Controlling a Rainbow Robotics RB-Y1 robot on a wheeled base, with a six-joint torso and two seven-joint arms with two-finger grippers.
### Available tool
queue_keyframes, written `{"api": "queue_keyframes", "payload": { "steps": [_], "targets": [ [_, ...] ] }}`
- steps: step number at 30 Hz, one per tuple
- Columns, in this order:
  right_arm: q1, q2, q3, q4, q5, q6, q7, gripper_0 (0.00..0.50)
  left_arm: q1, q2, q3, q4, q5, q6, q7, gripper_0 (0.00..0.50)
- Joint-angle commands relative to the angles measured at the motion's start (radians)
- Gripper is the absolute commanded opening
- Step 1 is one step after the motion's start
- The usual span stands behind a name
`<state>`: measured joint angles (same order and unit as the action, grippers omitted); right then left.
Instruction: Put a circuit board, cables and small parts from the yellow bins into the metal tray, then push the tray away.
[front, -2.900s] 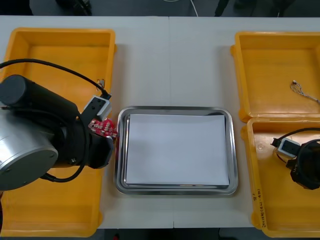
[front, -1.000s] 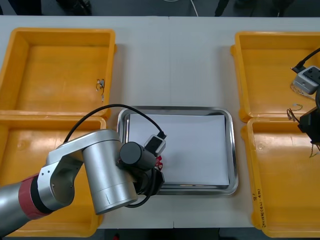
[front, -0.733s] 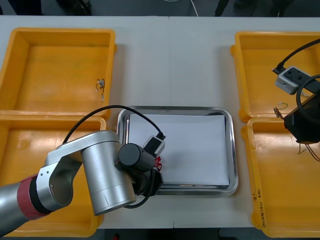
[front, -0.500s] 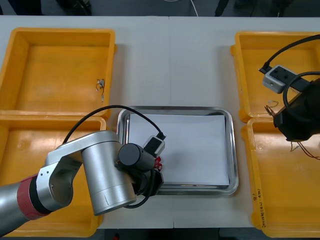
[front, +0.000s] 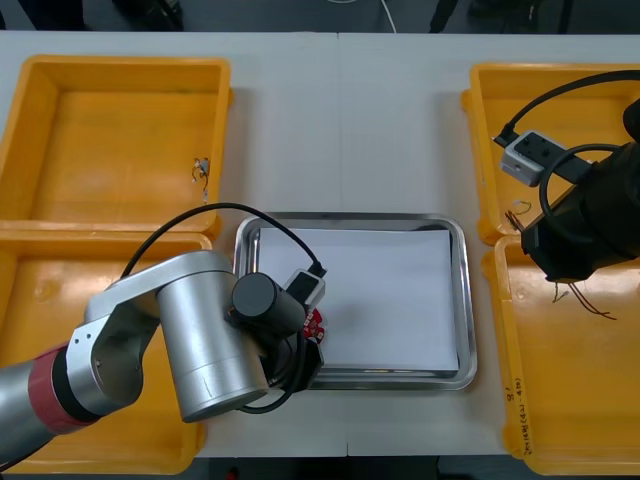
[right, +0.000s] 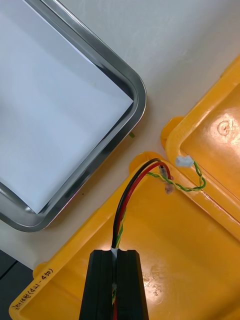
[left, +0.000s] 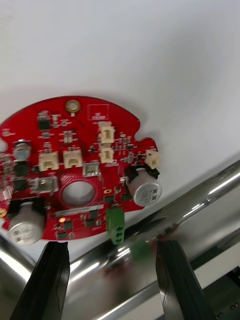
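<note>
At the near left corner of the metal tray (front: 350, 218), our left gripper (left: 110, 247) stands spread wide. The circuit board (left: 90, 145) lies released on the white liner just inside the rim. Farther off, our right gripper (right: 119, 255) is pinched on the cable (right: 122, 205) over the right yellow bins (right: 200, 260), and the tray lies just beside it to its left. The right wrist view tells us the grip, the front view the heading.

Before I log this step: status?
Left gripper open over metal tray, near corner. Circuit board down inside. Right gripper shut on cable, above near right bin.
</note>
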<state>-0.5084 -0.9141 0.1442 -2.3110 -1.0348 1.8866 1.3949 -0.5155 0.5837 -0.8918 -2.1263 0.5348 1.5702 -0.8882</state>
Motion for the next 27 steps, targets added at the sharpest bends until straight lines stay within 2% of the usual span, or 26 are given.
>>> {"api": "queue_keyframes", "payload": {
  "steps": [1,8,14,20,27],
  "targets": [
    [-0.029,0.023,0.008,-0.019,0.001,0.016,-0.017,0.000,-0.035,-0.041,0.122,-0.073,0.025,0.103,0.086,0.500],
    [-0.022,0.035,0.009,-0.019,0.012,0.029,-0.017,0.000,-0.086,-0.073,0.258,-0.083,0.083,0.212,0.077,0.500],
    [-0.033,0.038,0.029,-0.019,-0.008,0.020,0.006,0.000,-0.124,-0.070,0.387,-0.083,0.134,0.297,0.064,0.500],
    [-0.093,0.047,0.146,-0.027,0.019,-0.035,0.033,0.000,-0.163,-0.016,0.510,-0.083,0.189,0.350,0.052,0.500],
    [-0.176,0.115,0.295,-0.022,0.084,-0.070,0.078,0.000,-0.167,0.065,0.633,-0.077,0.240,0.350,0.037,0.500]
  ]
}}
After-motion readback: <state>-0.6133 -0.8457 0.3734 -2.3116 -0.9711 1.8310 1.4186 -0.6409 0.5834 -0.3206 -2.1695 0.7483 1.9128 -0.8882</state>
